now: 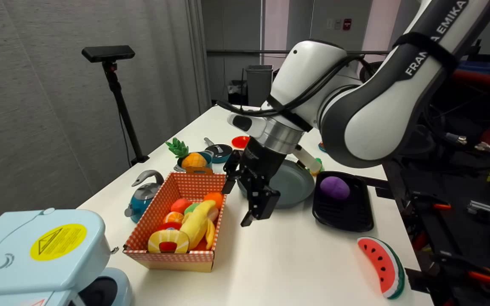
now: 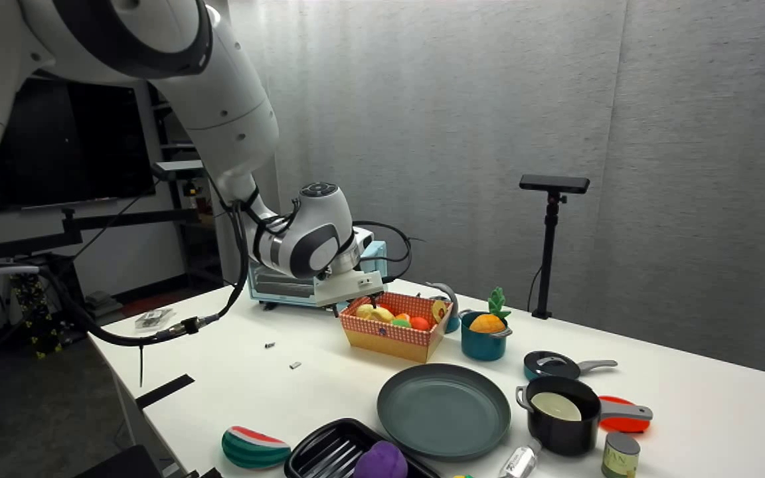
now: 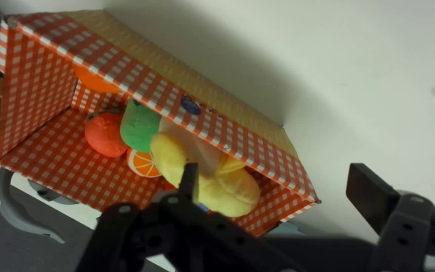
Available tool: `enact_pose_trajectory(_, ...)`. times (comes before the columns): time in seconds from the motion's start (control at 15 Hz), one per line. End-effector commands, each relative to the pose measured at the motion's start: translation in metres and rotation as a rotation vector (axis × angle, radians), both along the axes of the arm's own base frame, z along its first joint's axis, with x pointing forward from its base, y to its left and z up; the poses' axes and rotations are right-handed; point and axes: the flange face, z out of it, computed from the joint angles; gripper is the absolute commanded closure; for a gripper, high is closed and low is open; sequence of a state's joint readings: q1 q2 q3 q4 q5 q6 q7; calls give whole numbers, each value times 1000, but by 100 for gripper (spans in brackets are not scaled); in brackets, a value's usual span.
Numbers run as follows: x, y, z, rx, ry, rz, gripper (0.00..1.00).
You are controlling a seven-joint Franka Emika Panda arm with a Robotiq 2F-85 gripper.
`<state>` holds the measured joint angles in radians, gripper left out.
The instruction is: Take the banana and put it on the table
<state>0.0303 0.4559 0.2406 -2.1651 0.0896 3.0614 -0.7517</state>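
Observation:
The banana (image 1: 197,223) is a yellow, part-peeled toy. It lies among other toy fruits inside the orange checked basket (image 1: 204,256). It also shows in an exterior view (image 2: 377,314) and in the wrist view (image 3: 229,190), where a finger hides part of it. My gripper (image 1: 237,204) is open and empty, at the basket's long wall. In the wrist view the gripper (image 3: 274,179) has one finger in front of the banana and the other against the white table (image 3: 353,56) outside the basket. The table (image 1: 279,259) carries the basket.
A light blue toy appliance (image 1: 36,255), a teal kettle (image 1: 143,199) and a pot with a pineapple (image 2: 482,342) stand near the basket. A grey plate (image 2: 443,411), a black tray (image 1: 347,216) with a purple toy and a watermelon slice (image 1: 383,267) lie on the table.

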Motion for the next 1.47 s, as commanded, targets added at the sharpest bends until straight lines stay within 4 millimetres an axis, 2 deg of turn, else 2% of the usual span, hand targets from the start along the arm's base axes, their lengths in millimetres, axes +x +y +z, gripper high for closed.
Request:
enact_pose_trajectory(0.0, 30, 3, -9, 44, -67, -51, 0)
enact_pose_trajectory(0.53, 67, -7, -29, 47, -83, -140, 0)
enact_pose_trajectory(0.87, 66, 2, -62, 38, -40, -138, 0)
enact_pose_trajectory(0.93, 65, 4, -67, 37, -35, -134, 20)
enact_pose_trajectory(1.2, 62, 11, -81, 30, -12, -120, 51)
enact_pose_trajectory(1.4, 63, 14, -72, 28, -23, -117, 71)
